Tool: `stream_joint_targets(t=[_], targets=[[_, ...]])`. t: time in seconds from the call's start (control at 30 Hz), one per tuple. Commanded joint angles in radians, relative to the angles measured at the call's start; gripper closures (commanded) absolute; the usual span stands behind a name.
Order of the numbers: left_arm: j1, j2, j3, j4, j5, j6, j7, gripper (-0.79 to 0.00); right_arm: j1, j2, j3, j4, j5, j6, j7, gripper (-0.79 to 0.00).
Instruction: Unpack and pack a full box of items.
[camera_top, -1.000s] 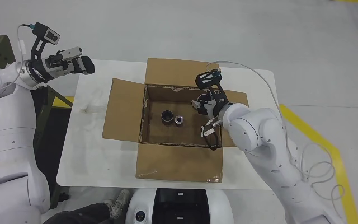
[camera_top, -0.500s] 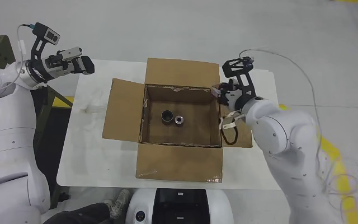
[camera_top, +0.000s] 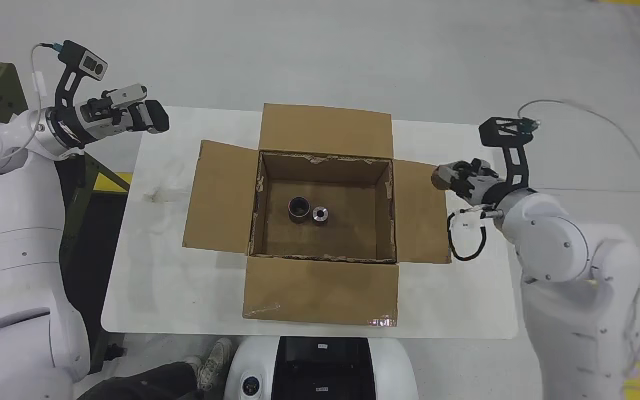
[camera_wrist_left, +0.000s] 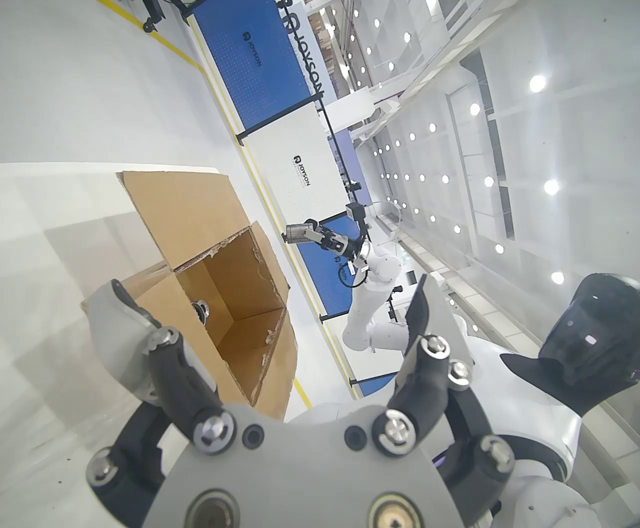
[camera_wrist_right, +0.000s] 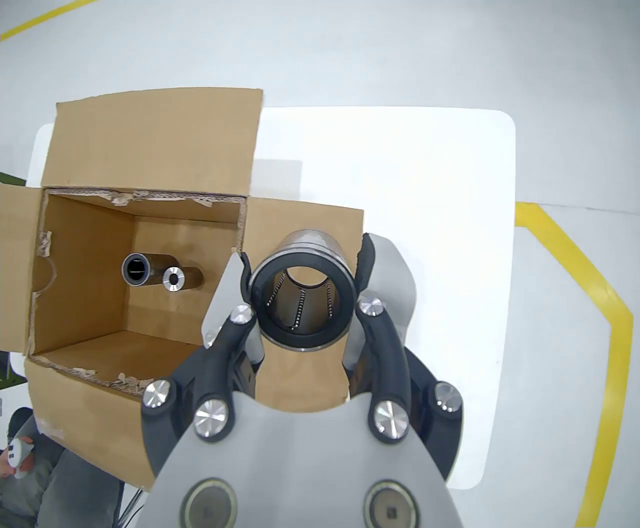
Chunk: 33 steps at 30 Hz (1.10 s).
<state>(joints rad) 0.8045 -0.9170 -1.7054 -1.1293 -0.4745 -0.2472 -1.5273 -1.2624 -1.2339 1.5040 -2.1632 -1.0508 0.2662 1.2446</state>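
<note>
While the right gripper (camera_wrist_right: 305, 260) clamps a smooth hollow metal cylinder (camera_wrist_right: 304, 292), perhaps a bearing, the left gripper (camera_wrist_left: 265, 290) stands open.

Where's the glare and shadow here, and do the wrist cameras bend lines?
Left wrist view: round ceiling lamps flare, blue-and-white partition panels bow. Right wrist view: the white table glares, the open brown cardboard box shades it and its own floor, the black-rimmed steel sleeve in the right gripper gleams. Top view: even light, faint shadows.
</note>
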Motion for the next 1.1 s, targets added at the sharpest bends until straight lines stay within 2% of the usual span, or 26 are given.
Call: stream_joint_targets(t=[0.0, 0.47, 1.07], targets=[[0.0, 0.0, 0.0, 0.0, 0.0, 0.0, 0.0, -0.785, -0.018, 0.002, 0.027, 0.001, -0.003, 0.001, -0.009, 0.0], [0.0, 0.0, 0.0, 0.0, 0.0, 0.0, 0.0, -0.785, -0.114, 0.015, 0.17, 0.115, 0.091, -0.036, -0.06, 0.0], [0.0, 0.0, 0.0, 0.0, 0.0, 0.0, 0.0, -0.785, -0.192, 0.029, 0.192, 0.211, 0.031, -0.019, -0.053, 0.0]])
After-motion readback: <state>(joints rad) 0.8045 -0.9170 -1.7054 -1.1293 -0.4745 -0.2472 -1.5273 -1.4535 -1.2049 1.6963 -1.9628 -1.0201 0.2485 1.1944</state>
